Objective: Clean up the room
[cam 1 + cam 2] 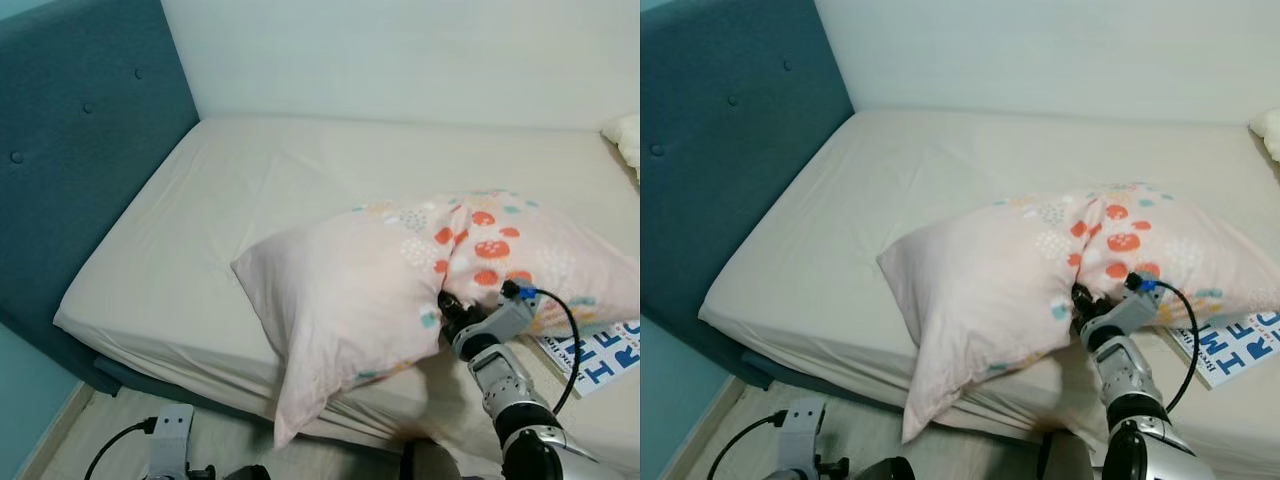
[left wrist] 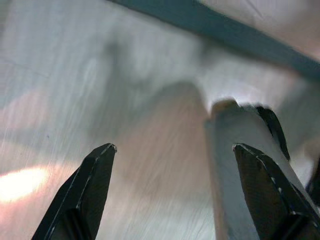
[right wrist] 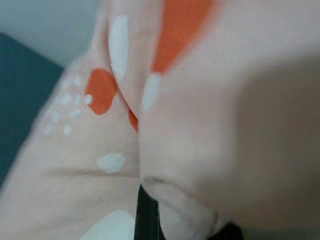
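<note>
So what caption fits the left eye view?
Right gripper pinching a pink orange-spotted pillow on the beige bed.

1. Cream bed sheet (image 1: 300, 190): spread under and all around the right claw (image 1: 447, 305), mostly smooth.
2. Teal buttoned headboard (image 1: 70, 150): upright, well apart to the claw's left.
3. White wall (image 1: 400, 50): beyond the claw, along the bed's far side.
4. Booklet with large blue letters (image 1: 600, 360): flat on the sheet, near the claw's right.
5. Pale wood floor (image 1: 110, 425): lower left of the claw, beside the bed's near edge.
6. White soft shape (image 1: 628, 135): far right beyond the claw, cut off, unidentifiable.
</note>
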Robot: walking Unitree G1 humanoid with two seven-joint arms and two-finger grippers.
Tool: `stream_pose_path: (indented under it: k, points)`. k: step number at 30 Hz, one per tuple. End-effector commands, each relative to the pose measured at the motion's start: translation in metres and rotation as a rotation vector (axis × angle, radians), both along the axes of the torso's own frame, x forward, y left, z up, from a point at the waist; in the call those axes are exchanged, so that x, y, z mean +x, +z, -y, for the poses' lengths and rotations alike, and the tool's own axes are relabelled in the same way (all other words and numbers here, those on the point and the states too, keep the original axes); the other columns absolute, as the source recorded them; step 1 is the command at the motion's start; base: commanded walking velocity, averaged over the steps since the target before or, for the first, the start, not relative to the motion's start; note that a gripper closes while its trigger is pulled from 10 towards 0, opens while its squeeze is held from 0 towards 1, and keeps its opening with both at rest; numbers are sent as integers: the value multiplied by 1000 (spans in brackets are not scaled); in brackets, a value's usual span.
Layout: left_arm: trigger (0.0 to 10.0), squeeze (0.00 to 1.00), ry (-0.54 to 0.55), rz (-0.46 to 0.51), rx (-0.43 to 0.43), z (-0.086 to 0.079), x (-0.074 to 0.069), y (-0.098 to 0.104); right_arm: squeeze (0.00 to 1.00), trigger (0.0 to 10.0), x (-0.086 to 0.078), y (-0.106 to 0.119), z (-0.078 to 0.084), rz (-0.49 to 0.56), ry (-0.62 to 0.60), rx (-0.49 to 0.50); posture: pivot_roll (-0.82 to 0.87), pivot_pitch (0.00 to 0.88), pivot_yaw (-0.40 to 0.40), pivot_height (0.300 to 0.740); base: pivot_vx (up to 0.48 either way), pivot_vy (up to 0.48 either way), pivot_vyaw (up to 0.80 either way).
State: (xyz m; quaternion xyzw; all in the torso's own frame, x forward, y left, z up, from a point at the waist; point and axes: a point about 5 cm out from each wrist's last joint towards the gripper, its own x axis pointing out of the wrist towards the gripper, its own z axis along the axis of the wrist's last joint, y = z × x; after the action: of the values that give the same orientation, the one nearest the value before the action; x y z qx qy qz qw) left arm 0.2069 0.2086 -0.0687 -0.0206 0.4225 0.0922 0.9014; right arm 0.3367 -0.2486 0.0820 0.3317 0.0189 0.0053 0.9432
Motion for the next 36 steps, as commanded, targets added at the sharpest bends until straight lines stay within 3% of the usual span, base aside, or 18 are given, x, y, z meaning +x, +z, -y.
stream_pose_path:
  k: [1, 2, 4, 7, 14, 19, 22, 23, 31, 36]
  points:
    - [10000, 0, 72, 5, 18, -18, -7, 0, 0, 0, 8, 21, 2, 99, 16, -3, -87, 108, 77, 630, 0, 0, 0]
    - [10000, 0, 72, 5, 18, -18, -7, 0, 0, 0, 8, 21, 2, 99, 16, -3, -87, 108, 77, 630, 0, 0, 0]
    - [10000, 0, 100, 25, 57, -42, -3, 9, 0, 0, 10, 29, 5, 132, 18, -22, -90, 102, 77, 640, -240, 0, 0]
    - [10000, 0, 102, 44, 87, -55, 5, 18, 0, 0, 11, 38, 7, 164, 19, -31, -93, 97, 79, 650, -480, 0, 0]
    - [10000, 0, 91, 88, 66, -52, 13, 23, 0, 0, 15, 59, 10, 252, 14, -44, -97, 94, 83, 670, -250, 0, 0]
    - [10000, 0, 95, 61, 56, -52, 4, 17, 0, 0, 17, 91, 12, 361, 28, -76, -99, 94, 81, 690, 0, 0, 0]
    - [10000, 0, 94, 51, 55, -52, 1, 15, 0, 0, 18, 97, 12, 381, 34, -82, -99, 94, 81, 695, 0, 0, 0]
    - [10000, 0, 95, 27, 55, -52, -6, 11, 0, 0, 19, 109, 11, 417, 47, -99, -99, 92, 78, 705, 0, 0, 0]
    - [10000, 0, 76, -43, 52, -51, -25, 0, 0, 0, 22, 127, 4, 462, 85, -133, -98, 89, 73, 740, 0, 0, 0]
    - [10000, 0, 65, -68, 46, -49, -33, -4, 0, 0, 21, 130, -4, 460, 121, -172, -99, 89, 69, 740, 0, 0, 0]
